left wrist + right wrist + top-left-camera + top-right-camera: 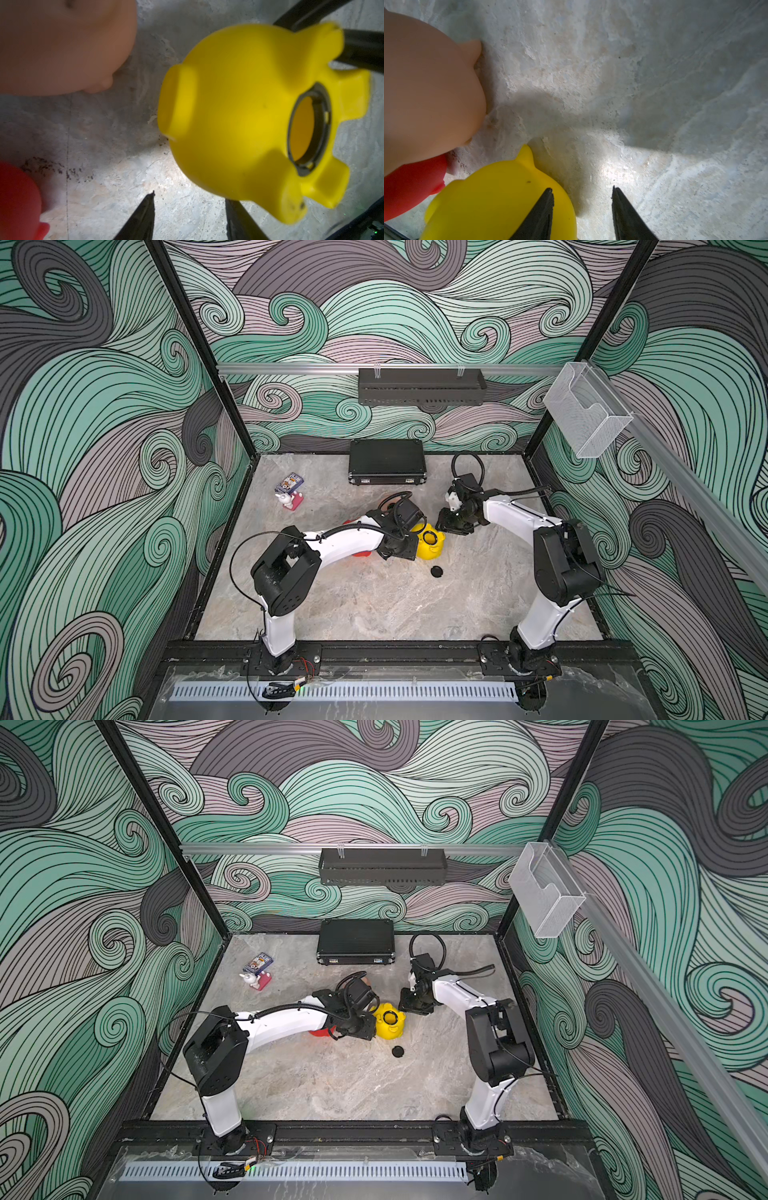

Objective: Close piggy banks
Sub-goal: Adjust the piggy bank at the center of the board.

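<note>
Hovering part-open and empty, left gripper and right gripper are flanking the belly-up yellow piggy bank at nine and two o'clock.

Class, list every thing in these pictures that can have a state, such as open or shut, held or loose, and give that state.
yellow piggy bank, legs up, belly hole open, no plug.
black plug, loose, apart from the yellow piggy bank.
red piggy bank, hole hidden, cannot tell.
peach-pink piggy bank, hole hidden, cannot tell.
black case, shut.
left gripper, open, empty.
right gripper, open, empty.
</note>
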`<state>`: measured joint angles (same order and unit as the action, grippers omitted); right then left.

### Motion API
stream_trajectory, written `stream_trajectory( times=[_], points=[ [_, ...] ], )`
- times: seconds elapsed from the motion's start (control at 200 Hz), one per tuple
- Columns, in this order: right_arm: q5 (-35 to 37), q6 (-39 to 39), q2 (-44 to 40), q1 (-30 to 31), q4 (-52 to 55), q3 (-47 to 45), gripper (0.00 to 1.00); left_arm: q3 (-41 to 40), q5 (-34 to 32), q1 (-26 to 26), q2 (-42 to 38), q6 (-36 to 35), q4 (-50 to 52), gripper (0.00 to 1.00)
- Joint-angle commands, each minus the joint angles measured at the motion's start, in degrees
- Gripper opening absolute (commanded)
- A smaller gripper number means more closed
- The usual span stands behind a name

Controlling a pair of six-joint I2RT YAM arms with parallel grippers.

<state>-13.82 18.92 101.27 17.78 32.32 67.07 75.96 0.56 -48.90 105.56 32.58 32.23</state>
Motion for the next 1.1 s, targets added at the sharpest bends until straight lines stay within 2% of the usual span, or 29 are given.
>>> stream_trajectory(
  times=[0.0, 0.54, 0.705, 0.801, 1.096],
  points=[
    [0.6, 0.4, -2.8, 0.5, 0.3, -1.8, 0.48, 1.9, -3.4, -0.1, 0.4, 0.5, 2.3, 0.54],
    [-1.1, 1.5, -9.5, 2.2, 0.2, -7.8, 0.48, 4.6, -7.8, 0.0, 1.2, 1.1, 5.8, 0.54],
    [0.4, 1.6, -10.3, 2.3, 0.1, -8.2, 0.48, 5.3, -9.2, 0.0, 1.6, 0.9, 7.2, 0.49],
    [1.5, 1.7, -9.8, 2.3, -0.5, -8.5, 0.48, 5.3, -9.6, 0.0, 1.7, 1.3, 7.4, 0.49],
    [-1.5, 2.2, -10.1, 3.3, -1.7, -10.2, 0.47, 5.2, -8.4, 0.1, 1.9, 1.9, 6.2, 0.46]
  ],
)
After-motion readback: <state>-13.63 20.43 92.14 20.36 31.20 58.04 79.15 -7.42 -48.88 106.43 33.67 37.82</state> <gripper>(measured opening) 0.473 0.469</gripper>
